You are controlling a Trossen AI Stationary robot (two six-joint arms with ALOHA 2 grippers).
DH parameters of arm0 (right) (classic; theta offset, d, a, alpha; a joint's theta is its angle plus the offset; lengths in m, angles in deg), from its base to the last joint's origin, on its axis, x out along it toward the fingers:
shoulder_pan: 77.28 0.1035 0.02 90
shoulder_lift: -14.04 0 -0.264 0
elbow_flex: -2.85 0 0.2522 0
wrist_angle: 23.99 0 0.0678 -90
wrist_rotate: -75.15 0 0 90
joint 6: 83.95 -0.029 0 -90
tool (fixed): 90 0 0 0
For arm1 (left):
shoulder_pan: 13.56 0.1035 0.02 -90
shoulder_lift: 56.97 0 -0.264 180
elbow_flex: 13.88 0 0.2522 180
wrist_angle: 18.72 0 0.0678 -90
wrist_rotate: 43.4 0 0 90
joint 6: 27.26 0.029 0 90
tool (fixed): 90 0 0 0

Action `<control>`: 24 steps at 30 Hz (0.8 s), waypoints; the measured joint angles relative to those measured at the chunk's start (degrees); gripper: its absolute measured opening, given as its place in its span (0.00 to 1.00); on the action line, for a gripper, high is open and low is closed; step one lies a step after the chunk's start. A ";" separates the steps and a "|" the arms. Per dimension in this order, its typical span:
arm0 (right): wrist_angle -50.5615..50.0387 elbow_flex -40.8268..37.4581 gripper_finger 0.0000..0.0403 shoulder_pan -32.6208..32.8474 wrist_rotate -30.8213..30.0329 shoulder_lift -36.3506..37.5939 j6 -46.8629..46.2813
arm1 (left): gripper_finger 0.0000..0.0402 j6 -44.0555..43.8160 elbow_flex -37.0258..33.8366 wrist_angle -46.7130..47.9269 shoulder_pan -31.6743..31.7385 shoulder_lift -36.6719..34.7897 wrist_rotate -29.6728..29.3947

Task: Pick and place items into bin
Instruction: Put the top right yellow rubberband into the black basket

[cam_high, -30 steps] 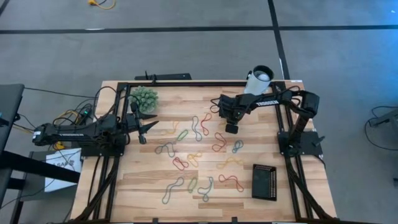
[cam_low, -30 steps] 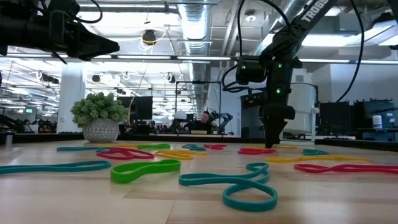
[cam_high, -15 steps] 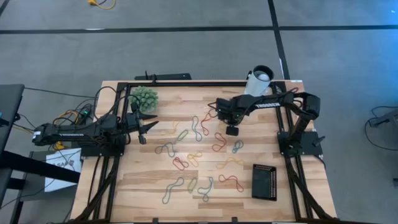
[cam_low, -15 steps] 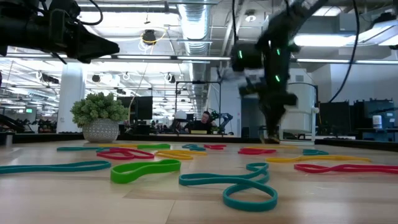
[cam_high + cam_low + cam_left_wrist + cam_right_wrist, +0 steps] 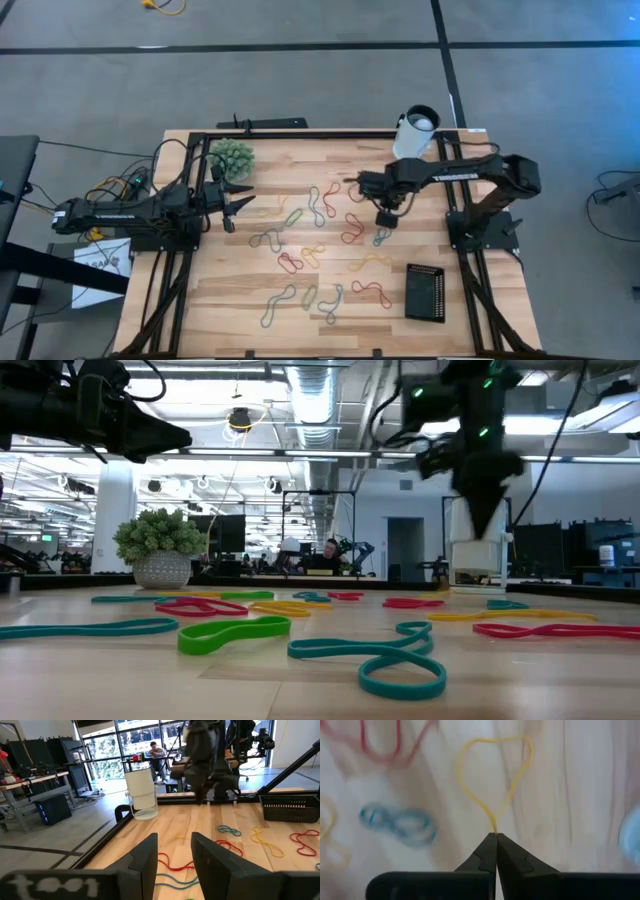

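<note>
Rubber bands in red, yellow, green, grey and blue lie scattered flat across the wooden table (image 5: 250,300). One thin yellow band (image 5: 495,775) hangs from my right gripper (image 5: 385,218), which is shut on it and points down, raised above the table's middle right (image 5: 487,510). The black bin (image 5: 425,292) rests flat near the front right corner, well nearer the front edge than that gripper. My left gripper (image 5: 232,210) waits open and level at the table's left side, nothing between its fingers (image 5: 172,852). My right gripper pinches the yellow band at one spot on its loop (image 5: 494,831), right at the free ends of the two shut fingers. The fingers come from above, pointing down. The band hangs below them as an open, slack loop, clear of the table.
A white cup (image 5: 415,130) stands at the far right edge, behind my right arm. A green spiky ball in a pot (image 5: 232,158) sits at the far left. A blue band (image 5: 400,822) and a red one (image 5: 380,740) lie under the raised gripper.
My right gripper has risen from the table top and swung toward the table's right edge and a little nearer the front. The yellow band has come up with it and hangs clear.
</note>
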 joint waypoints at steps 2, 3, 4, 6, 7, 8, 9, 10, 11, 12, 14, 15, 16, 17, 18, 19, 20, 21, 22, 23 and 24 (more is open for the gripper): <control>-3.57 0.00 0.00 3.33 0.27 2.59 -3.70 | 0.27 0.00 0.00 0.04 0.00 0.00 0.00; -5.29 0.01 0.00 5.23 0.35 4.08 -5.60 | 0.27 0.00 0.00 0.03 0.00 -0.01 0.00; -7.00 0.02 0.00 7.26 0.30 5.74 -7.85 | 0.27 0.00 0.00 0.02 0.00 -0.02 0.00; -10.02 0.04 0.00 11.16 0.25 8.99 -13.04 | 0.27 0.00 0.00 0.01 0.00 -0.01 0.00; -11.36 0.04 0.00 13.24 0.15 10.72 -15.94 | 0.27 0.00 0.00 0.00 0.00 -0.02 0.00; -12.17 0.04 0.00 15.20 0.08 12.41 -18.89 | 0.27 0.00 0.00 0.00 0.00 -0.02 0.00; -12.53 0.08 0.00 17.01 0.08 14.14 -21.81 | 0.27 0.00 0.00 0.00 0.00 0.00 0.00; -12.96 0.22 0.00 18.92 0.08 15.80 -24.64 | 0.27 0.03 0.00 -0.02 0.00 -0.01 0.00; -13.34 0.59 0.00 20.72 0.08 17.31 -27.46 | 0.27 0.17 0.00 -0.02 0.00 -0.02 0.00; -13.26 1.13 0.00 22.46 0.08 18.65 -30.35 | 0.27 0.36 0.00 -0.04 0.00 0.00 -0.02; -13.09 2.67 0.00 25.96 0.06 21.00 -35.08 | 0.27 0.37 0.00 -0.19 0.00 0.00 -0.02; -13.16 3.58 0.00 27.61 0.00 21.89 -36.69 | 0.27 0.37 0.00 -0.24 0.00 -0.02 -0.02; -13.09 4.51 0.00 29.13 -0.04 22.64 -37.70 | 0.27 0.37 0.00 -0.24 0.00 -0.02 -0.02; -13.10 5.42 0.00 30.59 -0.05 23.26 -38.66 | 0.27 0.37 0.00 -0.22 0.00 0.00 -0.02; -13.22 6.51 0.00 32.00 -0.05 23.82 -39.75 | 0.27 0.32 0.00 -0.22 0.00 -0.01 -0.02; -13.18 7.68 0.00 33.30 -0.05 24.25 -41.20 | 0.27 0.02 0.00 -0.20 0.00 -0.02 -0.04; -13.05 8.81 0.00 34.53 -0.05 24.64 -42.86 | 0.27 -0.25 0.00 -0.14 0.00 -0.01 -0.03; -13.03 9.71 0.00 35.82 -0.05 24.92 -44.54 | 0.27 -0.50 0.00 -0.07 0.00 -0.01 -0.01; -13.05 10.59 0.00 37.11 -0.11 24.99 -45.98 | 0.27 -0.74 0.00 -0.04 0.00 0.00 0.09; -12.98 11.29 0.00 38.34 -0.34 24.99 -47.31 | 0.27 -0.90 0.00 -0.05 0.00 -0.01 0.40; -12.95 11.71 0.00 39.41 -0.66 24.98 -48.60 | 0.27 -0.90 0.00 -0.07 0.00 0.00 0.73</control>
